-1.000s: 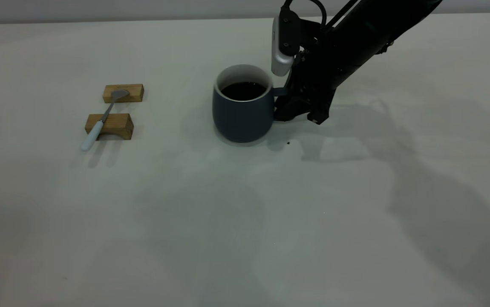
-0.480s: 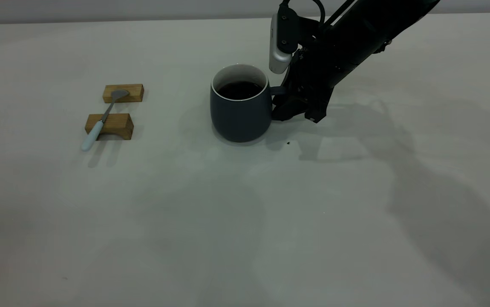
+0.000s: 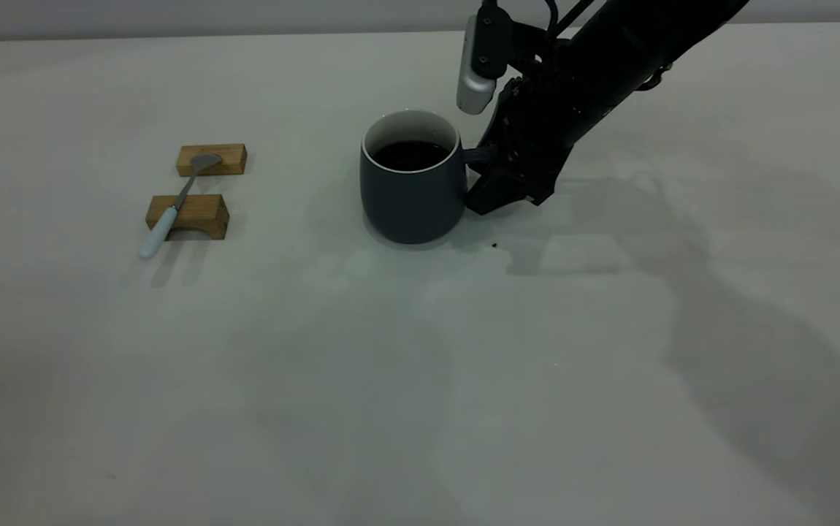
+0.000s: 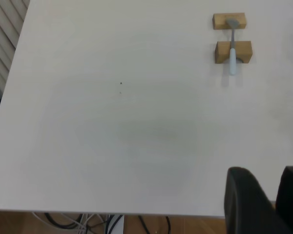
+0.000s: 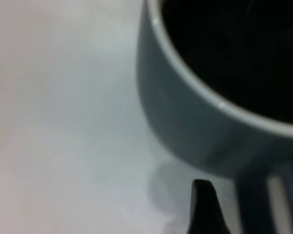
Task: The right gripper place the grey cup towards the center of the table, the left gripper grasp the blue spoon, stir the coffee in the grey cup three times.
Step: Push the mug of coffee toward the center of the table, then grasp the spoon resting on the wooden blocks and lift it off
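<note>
So your grey cup (image 3: pixel 411 191) is sitting upright on the table (image 3: pixel 420 380), roughly mid-table and a bit toward the far side, with the coffee (image 3: pixel 412 155) dark inside it. Compared to a second ago it has slid slightly left, and since half a second ago it hasn't budged at all.

Your right gripper (image 3: pixel 480 179) is right up against the cup's handle side. What did change is the arm: the wrist camera has lifted and tipped a bit, and the fingertips have swung in closer to the cup wall than they were half a second ago. In the right wrist view you get the cup wall (image 5: pixel 195 131) at the upper right, one black fingertip (image 5: pixel 203 209) next to it, and the handle off at the edge. The handle runs into the fingers, but they're not pinching it, just loose around it.

The blue spoon (image 3: pixel 172 208) hasn't moved: it's lying across the two wooden blocks (image 3: pixel 188 216), well to the left of the cup.

Your left gripper (image 4: pixel 266 204) hangs near the table edge, far from the spoon, with its fingers slightly apart and nothing between them.
</note>
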Robot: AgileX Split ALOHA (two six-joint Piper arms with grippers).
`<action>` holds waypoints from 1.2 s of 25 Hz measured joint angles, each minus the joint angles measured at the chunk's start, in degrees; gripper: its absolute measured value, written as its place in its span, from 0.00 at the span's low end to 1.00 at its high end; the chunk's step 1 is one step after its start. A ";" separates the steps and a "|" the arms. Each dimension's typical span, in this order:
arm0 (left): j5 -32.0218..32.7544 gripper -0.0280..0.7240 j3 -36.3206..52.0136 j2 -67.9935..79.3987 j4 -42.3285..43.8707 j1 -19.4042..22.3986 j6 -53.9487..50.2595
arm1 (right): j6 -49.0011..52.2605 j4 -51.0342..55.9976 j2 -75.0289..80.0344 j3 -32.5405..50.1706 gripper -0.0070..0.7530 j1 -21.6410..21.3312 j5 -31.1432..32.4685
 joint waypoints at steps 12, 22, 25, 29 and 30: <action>0.00 0.35 0.00 0.00 0.00 0.00 0.00 | 7.34 -6.40 0.00 0.00 0.71 -4.10 1.68; 0.00 0.35 0.00 0.00 0.00 0.00 0.00 | 68.40 -18.99 -10.78 0.00 0.71 -6.78 12.58; 0.00 0.35 0.00 0.00 0.00 0.00 0.00 | 87.71 -30.15 -19.11 1.05 0.71 -6.71 21.30; 0.00 0.35 0.00 0.00 0.00 0.00 0.00 | 100.62 -44.34 -32.29 11.55 0.71 -6.28 25.39; 0.00 0.35 0.00 0.00 0.00 0.00 0.00 | 102.95 -46.72 -35.57 14.80 0.71 -6.28 25.71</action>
